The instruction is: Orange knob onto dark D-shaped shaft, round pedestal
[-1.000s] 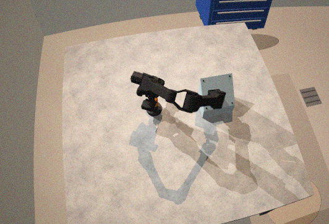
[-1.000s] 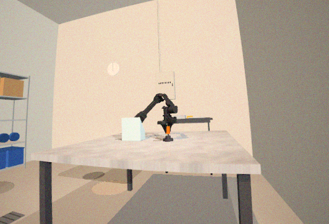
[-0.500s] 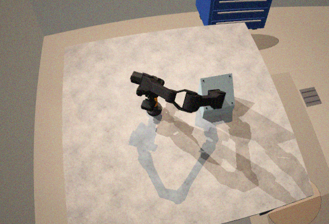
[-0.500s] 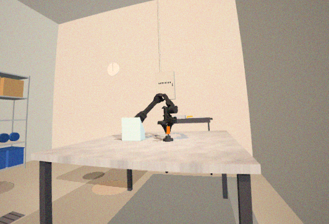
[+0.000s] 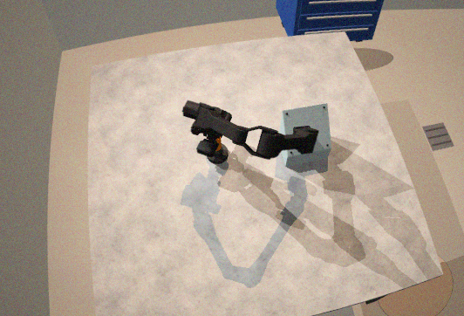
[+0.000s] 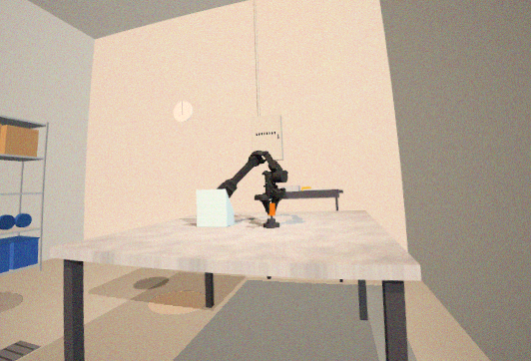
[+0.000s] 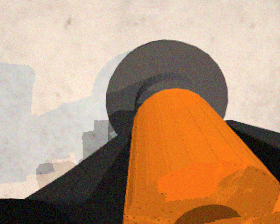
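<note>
A black parallel-jaw gripper [image 5: 212, 139] [image 6: 270, 207] [image 7: 176, 136] is clamped on a ribbed orange cylindrical knob [image 5: 219, 144] [image 6: 271, 209] [image 7: 187, 145], held upright directly above a dark round pedestal [image 5: 219, 158] [image 6: 270, 224] [image 7: 165, 57] on a pale mottled tabletop [image 5: 144, 228] [image 6: 235, 252] [image 7: 60, 30]. Whether the knob touches the shaft, I cannot tell.

1 orange knob [image 5: 219, 144] [image 6: 271, 209] [image 7: 187, 145] stands upright above the round pedestal [image 5: 217, 158] [image 6: 270, 223] [image 7: 165, 57].

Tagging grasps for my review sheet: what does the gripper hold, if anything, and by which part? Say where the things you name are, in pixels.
The gripper [image 6: 270, 207] holds the orange knob [image 5: 219, 144] [image 6: 271, 209] [image 7: 175, 135] by its sides, above the round pedestal [image 5: 217, 158] [image 6: 270, 223] [image 7: 167, 57].
</note>
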### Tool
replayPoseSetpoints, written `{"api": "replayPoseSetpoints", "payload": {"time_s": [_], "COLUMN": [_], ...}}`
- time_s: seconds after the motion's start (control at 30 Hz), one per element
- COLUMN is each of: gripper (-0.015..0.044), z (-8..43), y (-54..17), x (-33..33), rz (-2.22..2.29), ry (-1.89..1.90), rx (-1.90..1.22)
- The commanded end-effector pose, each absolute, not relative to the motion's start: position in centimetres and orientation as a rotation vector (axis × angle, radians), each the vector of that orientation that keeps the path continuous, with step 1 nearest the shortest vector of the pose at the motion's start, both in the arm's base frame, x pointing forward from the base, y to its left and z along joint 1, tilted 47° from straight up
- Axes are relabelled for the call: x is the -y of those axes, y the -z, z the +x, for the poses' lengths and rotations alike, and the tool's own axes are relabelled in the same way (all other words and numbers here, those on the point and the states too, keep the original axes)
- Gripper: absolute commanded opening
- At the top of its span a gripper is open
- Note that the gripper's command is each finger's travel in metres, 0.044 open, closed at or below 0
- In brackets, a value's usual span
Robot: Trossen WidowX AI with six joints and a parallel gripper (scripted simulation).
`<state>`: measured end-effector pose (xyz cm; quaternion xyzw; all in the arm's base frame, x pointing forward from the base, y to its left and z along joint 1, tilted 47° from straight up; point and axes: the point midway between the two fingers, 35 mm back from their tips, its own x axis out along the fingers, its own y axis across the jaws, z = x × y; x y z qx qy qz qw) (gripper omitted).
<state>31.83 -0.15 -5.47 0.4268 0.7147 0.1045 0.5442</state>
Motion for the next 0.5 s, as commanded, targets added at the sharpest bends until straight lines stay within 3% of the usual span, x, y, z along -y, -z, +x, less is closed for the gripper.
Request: {"api": "replayPoseSetpoints", "payload": {"time_s": [0.0, 0.47], "gripper": [0.0, 0.0], "z": [31.88, 31.43], "y": [5.59, 5.31], "x": [0.1, 0.3], "rz": [1.014, 1.014], "ry": [-0.242, -0.242], "rx": [-1.694, -1.694]}}
